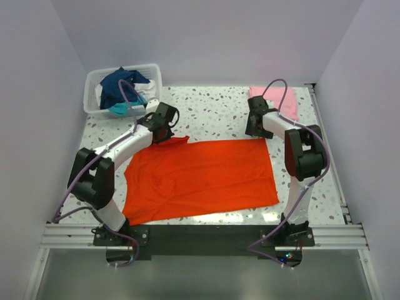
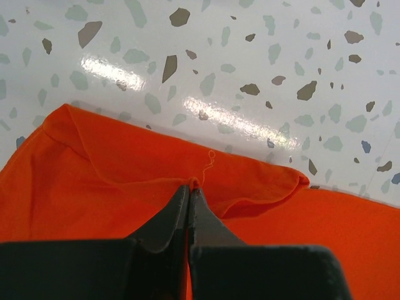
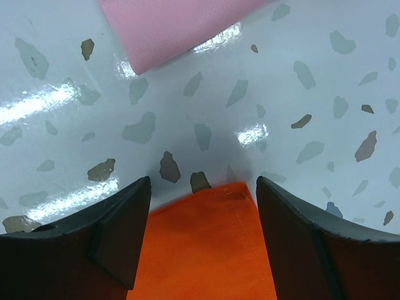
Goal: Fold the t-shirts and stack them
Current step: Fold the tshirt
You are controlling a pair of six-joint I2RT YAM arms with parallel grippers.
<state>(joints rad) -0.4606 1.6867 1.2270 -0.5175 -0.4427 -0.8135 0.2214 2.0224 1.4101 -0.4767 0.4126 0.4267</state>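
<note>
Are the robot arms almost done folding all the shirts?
Not yet. The pink shirt looks folded. The orange shirt lies flat: the left gripper pinches its far edge, the right gripper straddles a corner, open. The other shirts wait in the basket.

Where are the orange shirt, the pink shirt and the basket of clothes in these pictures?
orange shirt (image 1: 200, 178), top view, middle of its flat body.
pink shirt (image 3: 181, 25), right wrist view, near its corner.
basket (image 1: 92, 87), top view, its left wall.

At the bottom the right gripper (image 3: 203, 187) stands spread, the orange-red t-shirt (image 3: 206, 256) cornered between its fingers; pink t-shirt (image 3: 175, 25) at top, on the speckled table (image 3: 312, 94).
</note>
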